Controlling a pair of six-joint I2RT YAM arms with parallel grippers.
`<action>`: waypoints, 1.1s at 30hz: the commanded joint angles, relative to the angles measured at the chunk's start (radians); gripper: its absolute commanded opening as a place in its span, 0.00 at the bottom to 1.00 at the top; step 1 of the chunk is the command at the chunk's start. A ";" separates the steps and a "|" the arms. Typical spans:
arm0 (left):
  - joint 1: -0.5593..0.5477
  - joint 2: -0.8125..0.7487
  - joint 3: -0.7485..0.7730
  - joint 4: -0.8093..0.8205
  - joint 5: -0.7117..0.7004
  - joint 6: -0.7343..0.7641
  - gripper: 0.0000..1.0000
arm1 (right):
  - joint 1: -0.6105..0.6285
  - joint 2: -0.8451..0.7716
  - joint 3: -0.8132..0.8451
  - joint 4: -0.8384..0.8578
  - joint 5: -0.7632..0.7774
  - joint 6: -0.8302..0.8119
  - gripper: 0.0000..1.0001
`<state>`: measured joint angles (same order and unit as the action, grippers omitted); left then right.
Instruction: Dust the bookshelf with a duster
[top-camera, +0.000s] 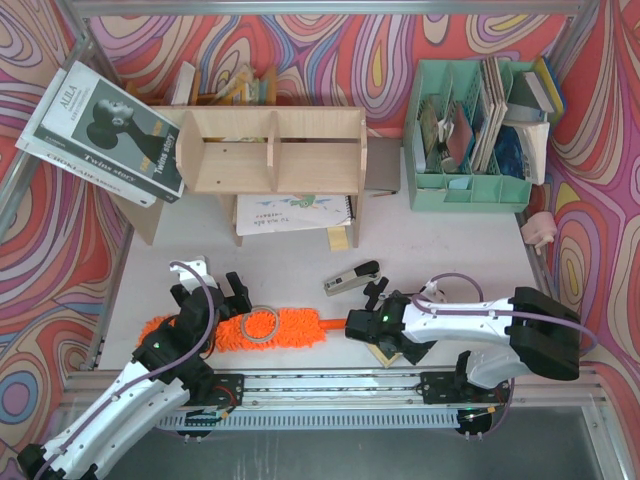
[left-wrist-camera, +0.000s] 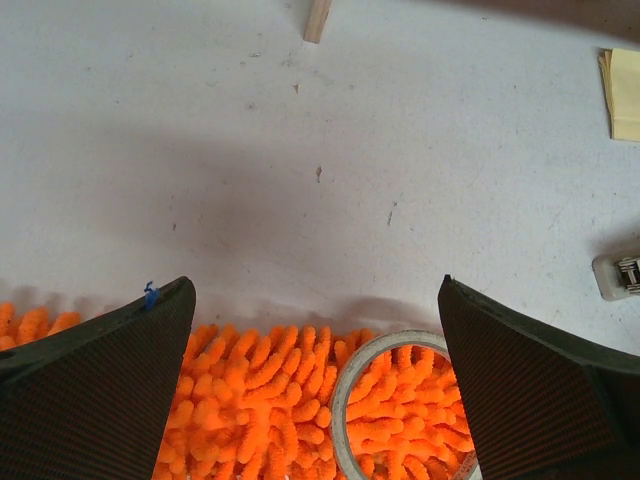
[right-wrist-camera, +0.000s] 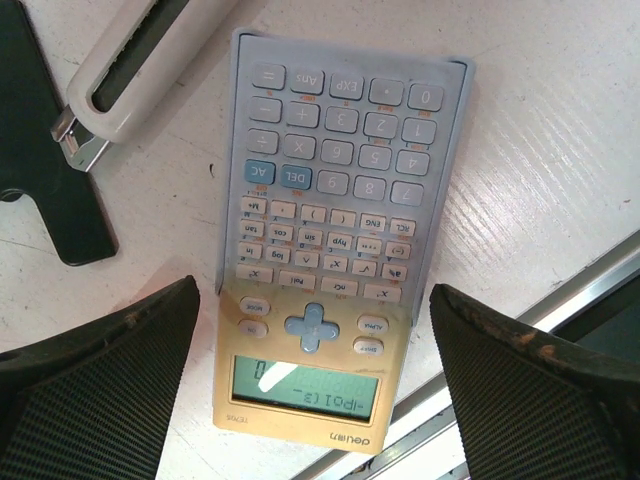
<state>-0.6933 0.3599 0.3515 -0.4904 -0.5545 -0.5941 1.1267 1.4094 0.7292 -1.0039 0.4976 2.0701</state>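
Note:
The bookshelf (top-camera: 270, 150), light plywood with a central divider, stands at the back of the table. The orange fluffy duster (top-camera: 285, 328) lies flat at the near edge, its thin handle (top-camera: 335, 322) pointing right. A tape ring (top-camera: 260, 326) rests on its head. My left gripper (top-camera: 215, 300) is open just above the head's left part. In the left wrist view the gripper (left-wrist-camera: 315, 300) straddles the duster (left-wrist-camera: 260, 400) and the ring (left-wrist-camera: 352, 400). My right gripper (top-camera: 372, 318) is open and empty beside the handle's end, and in the right wrist view the gripper (right-wrist-camera: 315, 300) hovers over a calculator (right-wrist-camera: 330, 240).
A stapler (top-camera: 352, 278) lies right of centre, near the right gripper. A mint-green file organizer (top-camera: 470, 130) stands at the back right. A large book (top-camera: 105, 130) leans on the shelf's left side. A notebook (top-camera: 290, 212) lies under the shelf. A yellow note pad (left-wrist-camera: 622, 90) lies nearby.

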 joint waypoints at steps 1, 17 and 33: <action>-0.002 -0.001 0.006 0.023 -0.015 -0.002 0.98 | -0.007 0.011 0.013 -0.037 0.014 0.196 0.86; -0.002 -0.002 0.006 0.023 -0.012 -0.001 0.98 | -0.010 -0.054 -0.055 0.062 -0.022 0.188 0.85; -0.002 0.015 0.007 0.033 -0.007 0.004 0.98 | -0.077 -0.064 -0.084 0.160 -0.005 0.145 0.85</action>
<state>-0.6937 0.3706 0.3515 -0.4755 -0.5541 -0.5941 1.0721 1.3373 0.6498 -0.8745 0.4633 2.0689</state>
